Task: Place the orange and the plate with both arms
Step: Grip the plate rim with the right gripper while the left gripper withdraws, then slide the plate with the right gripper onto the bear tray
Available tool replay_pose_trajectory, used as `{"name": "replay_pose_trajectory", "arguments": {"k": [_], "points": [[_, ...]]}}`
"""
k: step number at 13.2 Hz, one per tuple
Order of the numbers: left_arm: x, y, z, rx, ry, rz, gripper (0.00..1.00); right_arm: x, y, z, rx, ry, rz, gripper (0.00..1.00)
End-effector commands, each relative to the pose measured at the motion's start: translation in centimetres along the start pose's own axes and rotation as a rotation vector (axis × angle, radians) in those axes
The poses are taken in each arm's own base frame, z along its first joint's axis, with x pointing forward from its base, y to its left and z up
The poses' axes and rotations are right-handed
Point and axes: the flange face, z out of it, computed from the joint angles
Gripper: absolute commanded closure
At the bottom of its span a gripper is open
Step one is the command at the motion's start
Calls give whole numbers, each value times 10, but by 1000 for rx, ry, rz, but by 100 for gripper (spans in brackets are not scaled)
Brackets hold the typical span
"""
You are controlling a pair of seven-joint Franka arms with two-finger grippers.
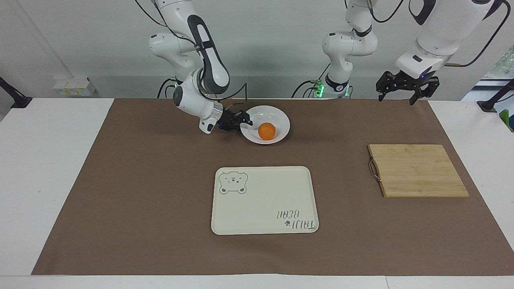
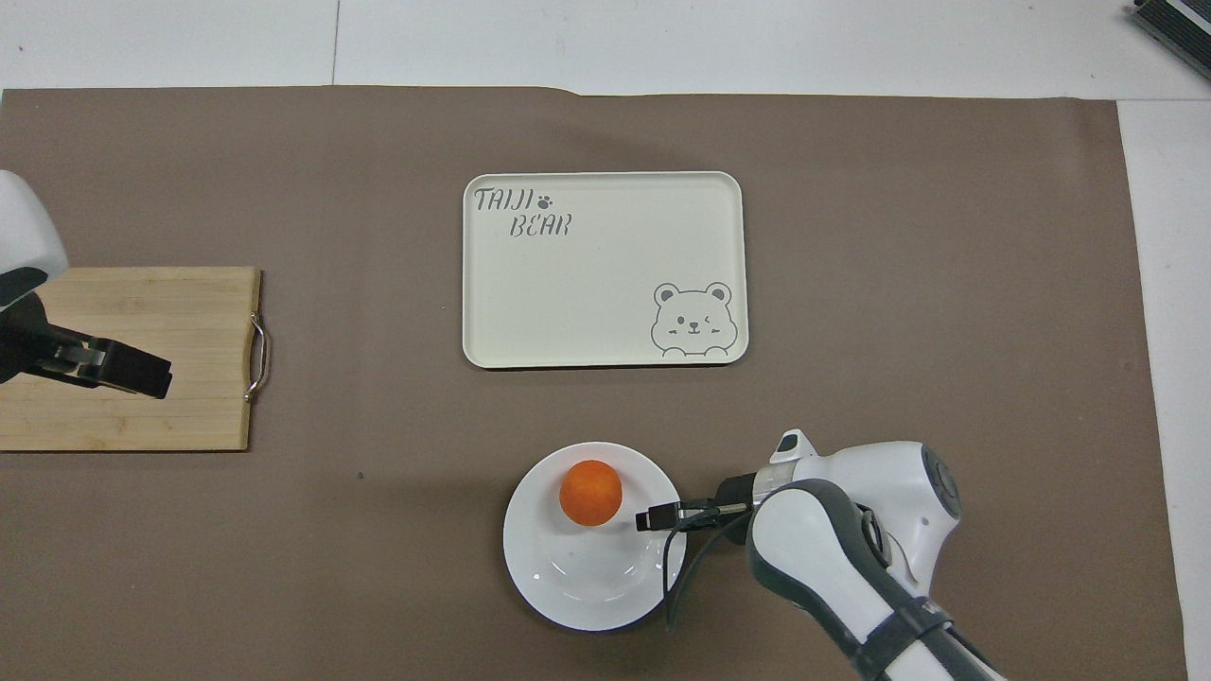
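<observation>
Right end effector [image 1: 245, 120] at rim of white plate

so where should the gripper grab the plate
Judging by its shape, the thin raised rim: the plate is shallow and lies flat, so one finger can go over the edge and one under. Come in low from the right arm's end, where the right gripper already sits, clear of the orange.

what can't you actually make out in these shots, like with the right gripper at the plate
- Right gripper at the plate rim: too small in the facing view to tell a clamp from fingers either side of the rim.
- Overhead view: the same gripper overlaps the rim, hiding contact.
- Orange: its underside is hidden.
- Left gripper: raised over the cutting board; its arm is cut off by the overhead view's edge.
</observation>
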Motion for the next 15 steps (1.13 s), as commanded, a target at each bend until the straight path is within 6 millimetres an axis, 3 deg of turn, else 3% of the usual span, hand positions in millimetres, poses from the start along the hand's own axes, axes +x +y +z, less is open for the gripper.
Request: {"name": "replay_pose_trajectory", "arguments": {"k": [1, 2, 5, 7, 12, 15], "points": [[-6, -1, -1, 17, 53, 12, 0, -5, -2, 9, 5, 24, 3, 89], [-3, -1, -2, 19, 64, 12, 0, -5, -1, 9, 5, 21, 2, 100], [1, -4, -6, 23, 95, 7, 0, -6, 0, 9, 8, 16, 3, 100], [6, -22, -8, 21, 149, -30, 0, -5, 1, 8, 16, 10, 0, 100], [5, -21, -1, -3, 132, -129, 0, 5, 14, -9, 99, 1, -97, 100], [6, -21, 0, -4, 130, -138, 0, 7, 11, -16, 210, 35, -117, 100]]}}
